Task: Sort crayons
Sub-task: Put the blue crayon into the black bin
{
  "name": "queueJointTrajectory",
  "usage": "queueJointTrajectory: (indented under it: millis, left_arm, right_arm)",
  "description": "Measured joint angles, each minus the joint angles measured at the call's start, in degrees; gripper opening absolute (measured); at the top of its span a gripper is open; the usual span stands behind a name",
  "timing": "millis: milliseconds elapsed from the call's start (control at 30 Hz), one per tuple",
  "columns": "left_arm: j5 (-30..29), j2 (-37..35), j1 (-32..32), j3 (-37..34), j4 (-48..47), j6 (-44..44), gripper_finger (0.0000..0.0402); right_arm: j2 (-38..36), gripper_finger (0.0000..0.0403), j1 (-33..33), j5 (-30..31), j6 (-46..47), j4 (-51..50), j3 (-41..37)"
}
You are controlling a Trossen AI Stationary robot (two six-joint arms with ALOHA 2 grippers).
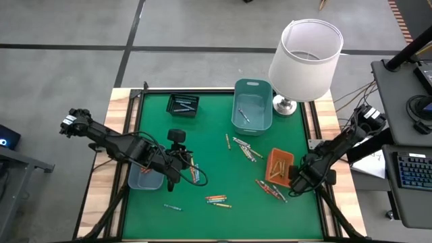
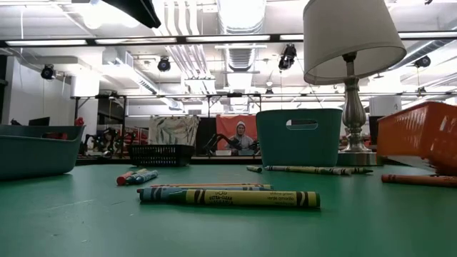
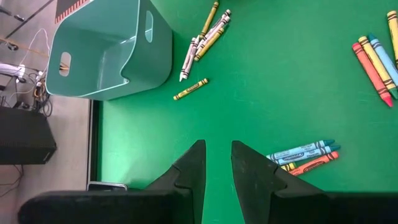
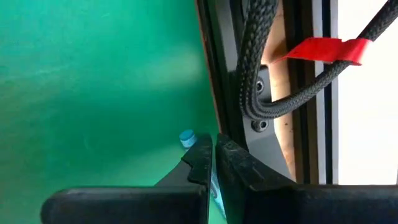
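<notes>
Crayons lie in loose groups on the green mat: several by the teal bin (image 1: pixel 244 148), some near the front edge (image 1: pixel 217 200), others beside the orange tray (image 1: pixel 270 189). My left gripper (image 1: pixel 181 160) hovers over the mat's left half, tilted down. In the left wrist view it (image 3: pixel 217 163) is open with nothing between its fingers. A blue and orange bunch (image 3: pixel 305 157) lies just beside it. My right gripper (image 1: pixel 295 181) is low at the mat's right edge beside the orange tray (image 1: pixel 279 164). It (image 4: pixel 213 146) is shut and empty. My right gripper is just above a blue crayon on the mat, with nothing between its two fingers, which point steeply down. One end (image 4: pixel 186 137) sticks out just past the fingertips, and a blue strip (image 4: pixel 214 186) shows farther back through the slit.
A teal bin (image 1: pixel 252 104) and a black basket (image 1: pixel 183 104) stand at the far side, and a lamp (image 1: pixel 304 61) stands at the far right corner. A grey-blue tray (image 1: pixel 145 179) sits under my left arm. The table's frame and cables (image 4: pixel 273 74) run right beside my right gripper.
</notes>
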Motion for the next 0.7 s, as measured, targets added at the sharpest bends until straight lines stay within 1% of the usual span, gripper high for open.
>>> queueJointTrajectory:
  millis: [433, 700]
  left_arm:
    - [0.00, 0.00, 0.00, 0.00, 0.02, -0.02, 0.0059]
    - [-0.02, 0.00, 0.00, 0.00, 0.48, -0.22, 0.0059]
  right_arm:
    - [-0.42, 0.0013, 0.00, -0.01, -0.17, -0.39, 1.61]
    - [-0.48, 0.0013, 0.00, 0.32, -0.17, -6.16, 4.56]
